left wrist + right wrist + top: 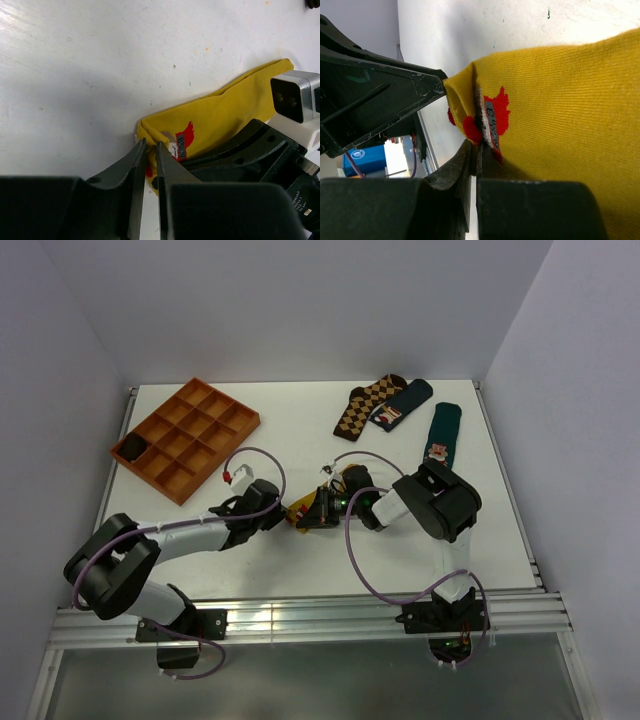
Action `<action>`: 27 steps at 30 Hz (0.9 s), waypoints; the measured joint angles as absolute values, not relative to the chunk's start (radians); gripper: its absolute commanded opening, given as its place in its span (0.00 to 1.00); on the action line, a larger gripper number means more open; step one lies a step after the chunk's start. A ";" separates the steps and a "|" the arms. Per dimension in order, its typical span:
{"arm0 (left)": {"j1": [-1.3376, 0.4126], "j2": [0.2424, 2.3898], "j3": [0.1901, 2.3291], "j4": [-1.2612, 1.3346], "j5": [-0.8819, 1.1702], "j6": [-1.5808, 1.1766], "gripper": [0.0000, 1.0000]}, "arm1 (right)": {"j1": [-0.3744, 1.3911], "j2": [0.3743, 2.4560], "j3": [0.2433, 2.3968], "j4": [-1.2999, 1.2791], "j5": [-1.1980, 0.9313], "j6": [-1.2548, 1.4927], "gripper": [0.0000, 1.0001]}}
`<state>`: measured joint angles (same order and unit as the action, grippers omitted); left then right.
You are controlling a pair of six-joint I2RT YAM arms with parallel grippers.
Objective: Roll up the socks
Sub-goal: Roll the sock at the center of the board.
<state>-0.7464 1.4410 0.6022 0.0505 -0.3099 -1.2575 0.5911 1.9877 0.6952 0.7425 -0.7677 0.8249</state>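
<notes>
Overhead view of a white table (300,430) where two robot arms meet over a mustard-yellow sock (225,110) lying near the middle of the table, between their wrists. The right gripper (476,145) is pinched fully closed on the sock's toe end, right at the small red-and-white figure. The left gripper (150,145) has its jaws drawn nearly together with only a thin slit between them, tips at the very edge of the toe; whether any fabric is caught between them cannot be told. The toe edge looks slightly bunched or turned up (the right wrist view shows a small fold there), but the rest of the sock stretches out flat and unrolled toward its cuff. The roll therefore seems barely begun, with almost the whole length left to wind up. At the far side lie a brown argyle sock (365,405) and two dark green socks (443,432), well apart from the work, and an orange compartment tray (229,401) sits at the far left.
</notes>
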 measured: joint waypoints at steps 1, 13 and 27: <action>-0.746 1.444 0.603 0.055 -0.308 -1.257 0.19 | 0.591 1.987 0.695 0.741 -0.768 0.825 0.00; -0.746 1.497 0.614 0.091 -0.286 -1.251 0.18 | 0.591 1.986 0.701 0.728 -0.768 0.824 0.00; -0.749 1.557 0.636 0.131 -0.285 -1.253 0.16 | 0.591 1.906 0.694 0.614 -0.699 0.775 0.31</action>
<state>-0.7494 1.5574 0.6365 0.1310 -0.2848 -1.2533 0.5911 1.9064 0.6937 0.6144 -0.6994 0.7753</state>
